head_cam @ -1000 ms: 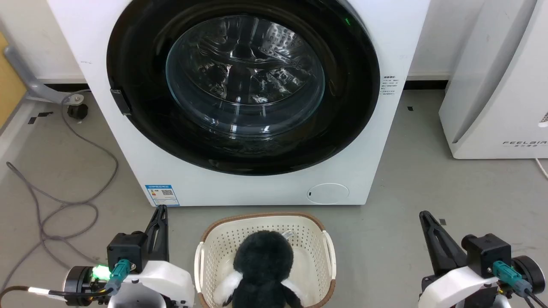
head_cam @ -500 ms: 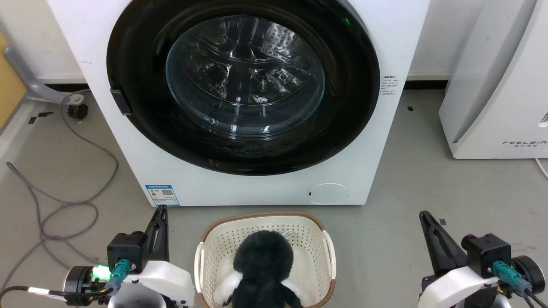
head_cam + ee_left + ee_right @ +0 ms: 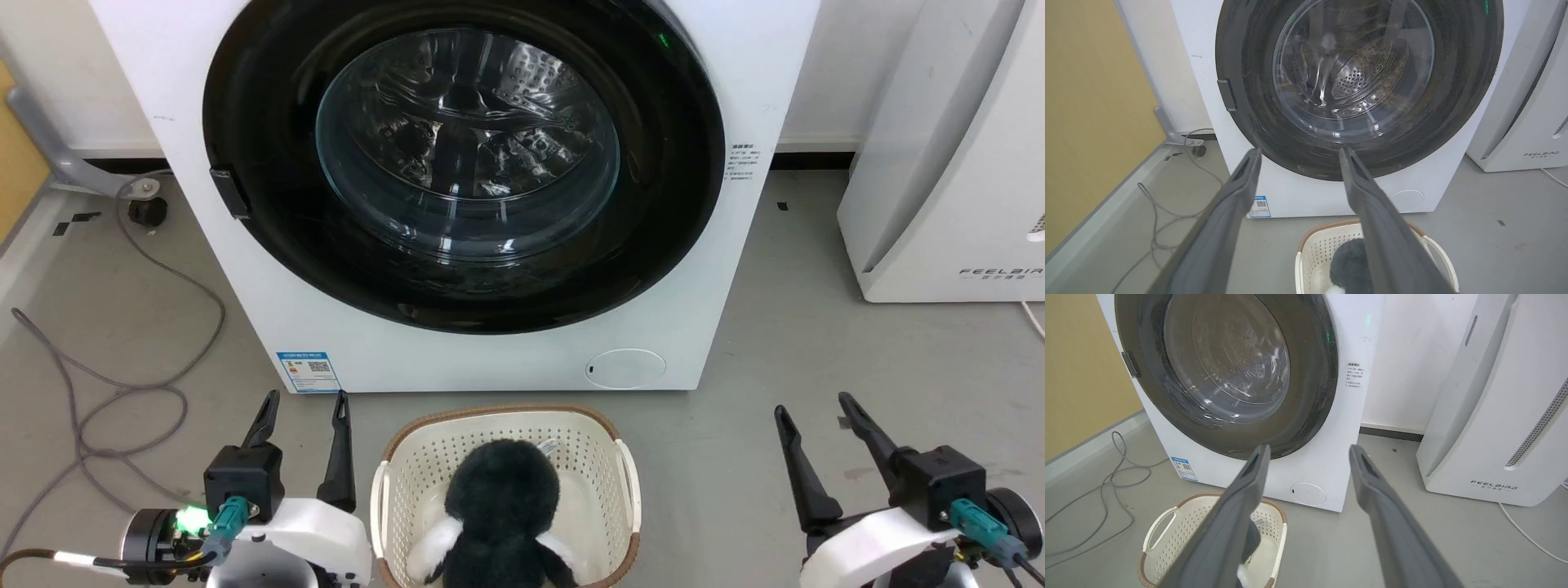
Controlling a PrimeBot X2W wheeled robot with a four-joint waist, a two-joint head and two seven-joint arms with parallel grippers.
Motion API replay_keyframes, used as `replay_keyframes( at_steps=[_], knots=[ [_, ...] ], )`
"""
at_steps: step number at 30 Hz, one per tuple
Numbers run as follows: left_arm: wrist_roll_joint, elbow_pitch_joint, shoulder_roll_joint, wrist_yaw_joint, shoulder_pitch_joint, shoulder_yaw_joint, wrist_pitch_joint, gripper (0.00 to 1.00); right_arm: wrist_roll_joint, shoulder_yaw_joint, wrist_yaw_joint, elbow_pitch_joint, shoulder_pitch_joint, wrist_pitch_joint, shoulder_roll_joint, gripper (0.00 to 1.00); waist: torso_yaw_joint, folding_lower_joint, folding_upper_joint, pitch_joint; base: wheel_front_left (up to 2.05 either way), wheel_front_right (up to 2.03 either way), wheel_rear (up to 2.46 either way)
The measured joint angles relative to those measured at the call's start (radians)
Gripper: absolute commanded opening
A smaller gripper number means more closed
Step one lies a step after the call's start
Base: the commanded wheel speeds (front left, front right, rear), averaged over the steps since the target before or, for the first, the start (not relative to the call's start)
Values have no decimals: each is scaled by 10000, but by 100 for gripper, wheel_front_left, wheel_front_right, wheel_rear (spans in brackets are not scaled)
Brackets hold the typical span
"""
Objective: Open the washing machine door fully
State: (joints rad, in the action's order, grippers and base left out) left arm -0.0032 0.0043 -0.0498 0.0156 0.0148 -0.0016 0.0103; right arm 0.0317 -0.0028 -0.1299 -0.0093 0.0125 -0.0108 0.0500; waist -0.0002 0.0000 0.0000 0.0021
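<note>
The white washing machine [image 3: 506, 359] stands straight ahead, its blue label low on the left. Its round washing machine door [image 3: 661, 204] [image 3: 1461, 94] [image 3: 1314, 379] has a glossy black rim around clear glass and lies flush against the front, with a small dark latch tab on its left edge. My left gripper [image 3: 306, 398] [image 3: 1298, 152] hangs open at the lower left, well short of the machine. At the lower right my right gripper [image 3: 812, 402] [image 3: 1309, 448] is open too, with nothing between its fingers.
A cream laundry basket [image 3: 392, 490] holding a dark plush toy [image 3: 502, 510] sits on the floor between my arms, right before the machine. A white FEELBIRD appliance [image 3: 955, 163] stands at the right. Grey cables [image 3: 122, 392] loop over the floor at the left.
Both grippers have gone from shut to open, fingers now spread apart. Neither arm has shifted, and the door is as before.
</note>
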Motion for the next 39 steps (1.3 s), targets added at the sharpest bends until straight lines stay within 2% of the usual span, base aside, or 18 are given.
replay_keyframes(
  at_steps=[11, 12, 13, 14, 21, 31, 39],
  knots=[
    [-67, 0, 0, 205, 0, -128, 274, 100, 688, -81, 0, -280, 0, -267, 0, 100, 11, 0, 0, 32, 0, 0, 0],
    [-75, 0, 0, 213, 0, -140, 276, 100, 734, -81, 0, -301, 0, -274, 0, 85, 13, 0, 0, 34, 0, 0, 0],
    [-75, 0, 0, 242, 0, -146, 293, 100, 807, -81, 0, -320, 0, -305, 0, 10, 15, 0, 0, 36, 0, 0, 0],
    [-75, 0, 0, 263, 0, -155, 314, 100, 932, -81, 0, -336, 0, -324, 0, 0, 18, 0, 0, 38, 0, 0, 0],
    [-90, -2, 0, 360, 0, -182, 462, 100, 2405, -102, 0, -339, 0, -456, 0, 0, 31, 0, 0, 44, 0, 0, 0],
    [-178, -2, 0, 477, 0, -236, 656, 100, 5950, 148, 0, -188, -15, -631, 0, 0, 46, 0, 0, 89, 0, 0, 0],
    [-178, -12, 2, 533, 3, -255, 834, 100, 8560, -261, 2, 67, -286, -238, 0, 0, 86, 0, 0, 216, 0, 0, 0]
  ],
)
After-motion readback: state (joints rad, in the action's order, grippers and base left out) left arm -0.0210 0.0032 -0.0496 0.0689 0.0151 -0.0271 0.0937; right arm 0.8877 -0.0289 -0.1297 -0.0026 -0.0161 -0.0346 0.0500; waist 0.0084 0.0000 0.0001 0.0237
